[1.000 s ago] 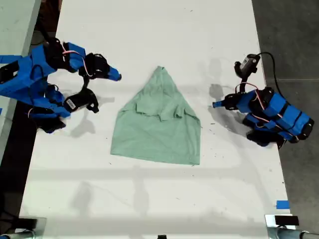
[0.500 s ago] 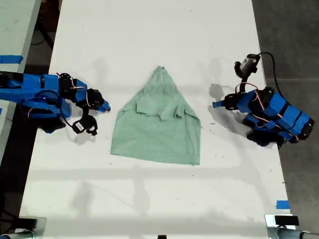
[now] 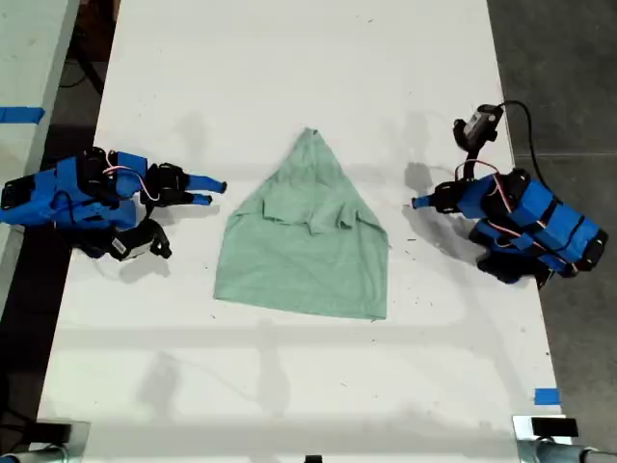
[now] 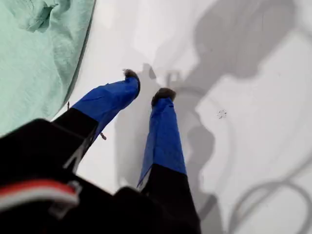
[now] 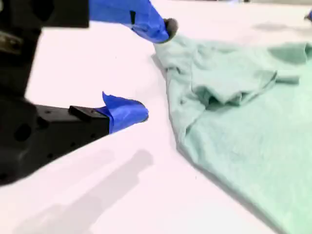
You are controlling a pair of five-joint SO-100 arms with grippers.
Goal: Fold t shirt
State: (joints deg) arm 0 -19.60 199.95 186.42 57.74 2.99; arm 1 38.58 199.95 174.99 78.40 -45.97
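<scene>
A pale mint-green t shirt is lying on a white table, folded into a rough triangle with both sleeves tucked across its middle and its wide hem toward the exterior view's bottom edge.

My first gripper is sitting at the exterior view's right, well apart from the shirt's edge. Its blue jaws are standing only a little apart, with nothing between them, and their tips are resting on or just above the bare table. In its wrist view the shirt's edge is lying off to one side of the jaws.

My second gripper is sitting at the exterior view's left, just beside the shirt's sloping edge. Its jaws are spread wide and holding nothing. The upper fingertip is reaching almost to the cloth, near the folded sleeve; whether it is touching cannot be told.
</scene>
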